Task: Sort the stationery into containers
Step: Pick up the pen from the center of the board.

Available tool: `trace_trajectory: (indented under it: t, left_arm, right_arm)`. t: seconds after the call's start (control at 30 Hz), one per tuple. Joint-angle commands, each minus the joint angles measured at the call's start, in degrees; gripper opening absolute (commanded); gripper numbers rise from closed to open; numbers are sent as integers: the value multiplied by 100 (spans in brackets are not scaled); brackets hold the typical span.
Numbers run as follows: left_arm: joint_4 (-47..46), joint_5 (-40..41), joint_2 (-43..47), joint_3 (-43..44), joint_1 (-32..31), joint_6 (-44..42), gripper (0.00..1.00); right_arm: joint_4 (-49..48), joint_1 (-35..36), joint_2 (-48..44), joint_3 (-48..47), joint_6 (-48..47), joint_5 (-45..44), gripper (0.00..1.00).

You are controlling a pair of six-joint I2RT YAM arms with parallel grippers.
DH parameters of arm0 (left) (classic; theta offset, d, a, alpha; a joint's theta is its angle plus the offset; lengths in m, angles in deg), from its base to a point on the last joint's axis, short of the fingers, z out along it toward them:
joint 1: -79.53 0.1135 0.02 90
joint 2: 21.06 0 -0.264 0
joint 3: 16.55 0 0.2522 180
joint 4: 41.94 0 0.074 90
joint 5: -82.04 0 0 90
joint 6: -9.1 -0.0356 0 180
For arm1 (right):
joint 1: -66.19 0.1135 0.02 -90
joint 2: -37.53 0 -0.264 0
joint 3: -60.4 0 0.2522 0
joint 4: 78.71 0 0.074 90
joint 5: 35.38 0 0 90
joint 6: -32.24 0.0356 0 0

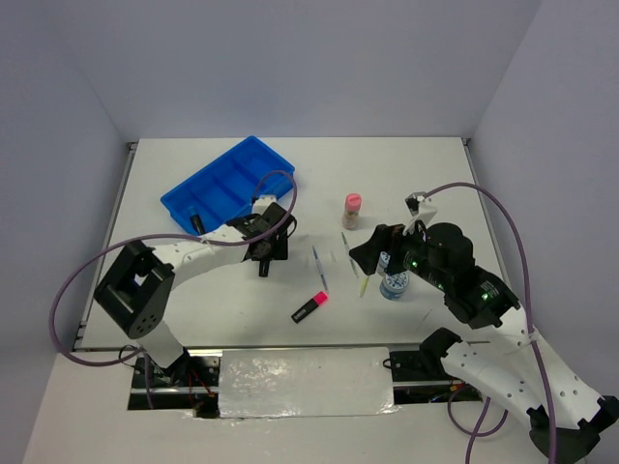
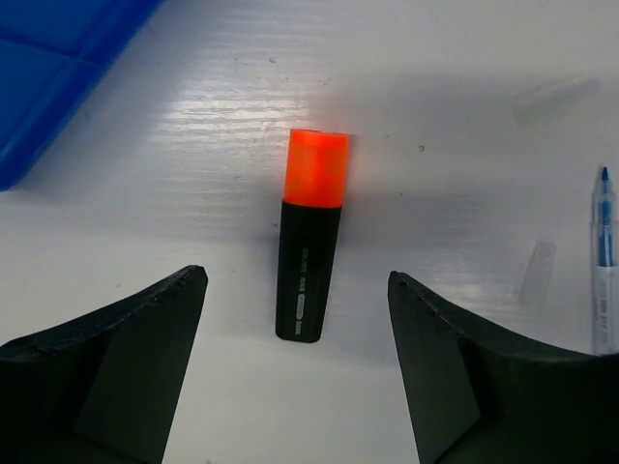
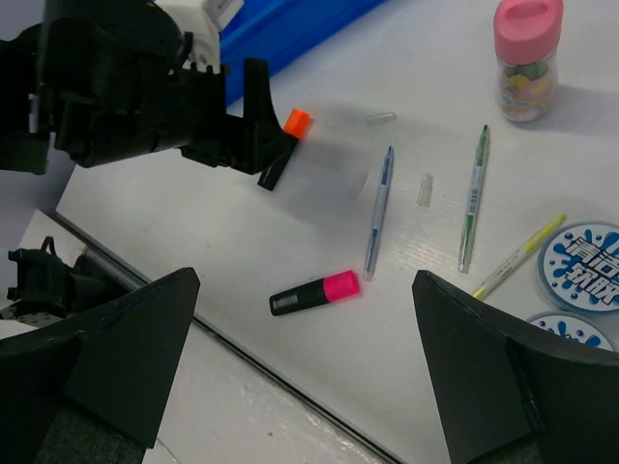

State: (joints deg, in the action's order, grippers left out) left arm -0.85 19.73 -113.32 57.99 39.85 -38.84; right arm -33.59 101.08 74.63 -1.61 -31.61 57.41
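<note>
tray: blue tray (image 1: 232,169) upper left of top view, one small dark item at its lower-left end | item: orange-capped highlighter (image 2: 311,237) flat on table (image 2: 435,145), centre of left wrist view, untouched between released left gripper (image 2: 295,278) jaws | right gripper (image 3: 305,282) released, empty | room: tray corner upper left, blue pen (image 2: 604,261) at right edge

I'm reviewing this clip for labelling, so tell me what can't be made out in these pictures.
- Blue tray: top view too small to identify the dark item at its near corner; left wrist view's edge cuts the tray off.
- Orange-capped highlighter: in the top view, mostly hidden under the left gripper.
- Blue-white discs: right wrist view, upper one cut by the edge, lower partly behind the right finger.
</note>
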Motion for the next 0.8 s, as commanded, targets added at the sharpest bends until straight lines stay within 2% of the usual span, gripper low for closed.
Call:
trace_trajectory:
  t: [0.0, 0.2, 0.23, 0.33, 0.37, 0.4, 0.5, 0.57, 0.63, 0.7, 0.77]
  left_arm:
    - [-430, -167, -369, -83, 22, -111, 88]
    - [-712, -360, -765, -171, 171, -129, 77]
    - [-720, -369, -792, -197, 223, -120, 72]
    - [-878, -474, -819, -373, 303, -93, 63]
    - [-914, -500, -810, -452, 312, -93, 59]
    - [-931, -535, -810, -487, 329, -76, 47]
    - [-1010, -632, -793, -601, 330, -67, 27]
    - [-1046, -694, -793, -663, 338, -67, 21]
    - [-1089, -781, -740, -707, 338, -40, 7]
    - [-1116, -843, -425, -804, 338, 12, 0]
    - [-1003, -861, 91, -761, 321, 30, 0]
  right_arm:
    - [-129, 26, -45, 70, 39, 108, 100]
    - [-182, 26, -36, 105, 48, 196, 100]
    - [-182, 26, -28, 96, 48, 187, 100]
    - [-182, 26, -36, 61, 30, 187, 100]
    - [-174, 17, -28, 53, 22, 187, 100]
    - [-165, 26, -28, 44, 22, 187, 100]
    - [-165, 17, -28, 0, 13, 178, 99]
    - [-147, 26, -28, -35, 13, 178, 99]
    - [-138, 17, -45, -79, -13, 178, 99]
    - [-86, 26, -63, -106, -31, 143, 99]
    - [-59, 26, -80, -158, -66, 117, 100]
